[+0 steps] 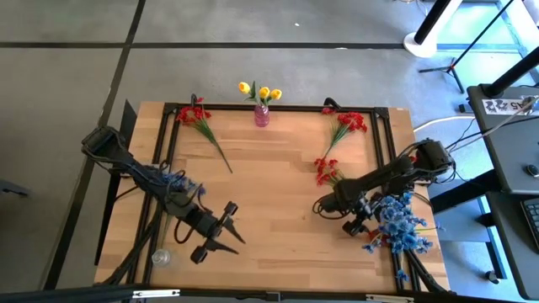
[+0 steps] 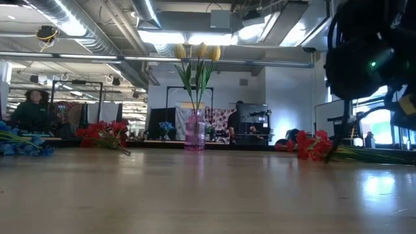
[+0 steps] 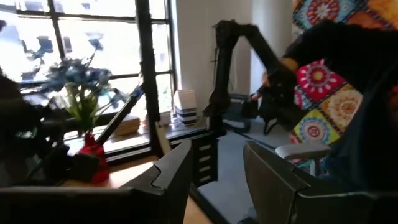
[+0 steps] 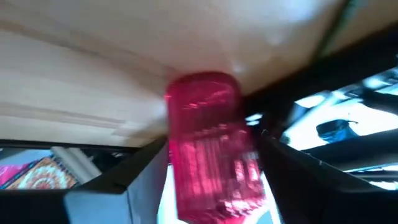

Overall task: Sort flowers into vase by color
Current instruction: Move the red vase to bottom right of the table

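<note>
A pink vase (image 1: pixel 262 115) holding yellow flowers (image 1: pixel 259 90) stands at the table's far edge, also in the low view (image 2: pixel 195 138). Red flowers lie at the far left (image 1: pixel 195 114), the far right (image 1: pixel 347 124) and right of centre (image 1: pixel 326 168). One bunch of blue flowers (image 1: pixel 402 225) stands in the red vase at the near right, and a second blue bunch (image 1: pixel 173 180) lies beside the left arm. My left gripper (image 1: pixel 226 229) hovers open near the front left with nothing between its fingers (image 3: pixel 217 180). My right gripper (image 1: pixel 360 227), beside the blue bunch at the near right, holds the red see-through vase (image 4: pixel 211 143). My right gripper has the red vase between its two fingers, one finger (image 4: pixel 124 186) on each side of its round wall (image 4: pixel 177 162). The vase lies roughly along the fingers, its far end (image 4: pixel 202 84) toward the tabletop. Whether it rests on the table does not show.
A clear glass (image 1: pixel 160 257) stands at the near left corner. A black frame (image 1: pixel 168 135) runs along the table's edges. Bare wood (image 1: pixel 278 202) lies between the two grippers. Beyond the table are the room and a person (image 2: pixel 32 110).
</note>
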Available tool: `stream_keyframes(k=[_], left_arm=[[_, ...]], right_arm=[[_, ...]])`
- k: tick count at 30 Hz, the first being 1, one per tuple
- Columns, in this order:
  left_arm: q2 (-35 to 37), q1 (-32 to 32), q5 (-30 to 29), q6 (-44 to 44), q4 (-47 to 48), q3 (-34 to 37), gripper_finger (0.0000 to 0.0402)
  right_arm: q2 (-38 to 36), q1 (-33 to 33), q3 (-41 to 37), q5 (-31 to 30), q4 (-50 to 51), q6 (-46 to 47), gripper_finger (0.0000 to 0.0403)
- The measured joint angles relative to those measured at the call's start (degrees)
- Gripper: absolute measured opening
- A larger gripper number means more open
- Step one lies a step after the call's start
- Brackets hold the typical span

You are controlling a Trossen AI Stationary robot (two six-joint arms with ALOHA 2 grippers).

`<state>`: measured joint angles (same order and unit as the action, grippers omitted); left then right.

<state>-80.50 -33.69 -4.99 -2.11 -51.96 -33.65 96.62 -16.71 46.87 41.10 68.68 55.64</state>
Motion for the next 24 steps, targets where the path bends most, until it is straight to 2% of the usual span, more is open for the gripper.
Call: stream_keyframes(k=[3,11,17,24], left_arm=[[1.0,-1.6,0.0,0.0,1.2,0.0,0.0140],[3.6,-5.8,-0.4,0.0,5.9,0.0,0.0140],[5.5,-8.3,-6.5,0.0,10.7,0.0,0.0140],[6.0,-9.7,-6.9,-1.8,12.2,0.0,0.0140]], right_arm=[[1.5,-0.3,0.0,2.5,-1.1,0.0,0.0280],[3.1,-1.1,-0.1,4.6,0.1,0.0,0.0344],[3.1,-4.9,-0.4,8.5,0.0,1.4,0.0351],[3.1,-10.0,-2.5,13.8,-1.2,6.5,0.0351]])
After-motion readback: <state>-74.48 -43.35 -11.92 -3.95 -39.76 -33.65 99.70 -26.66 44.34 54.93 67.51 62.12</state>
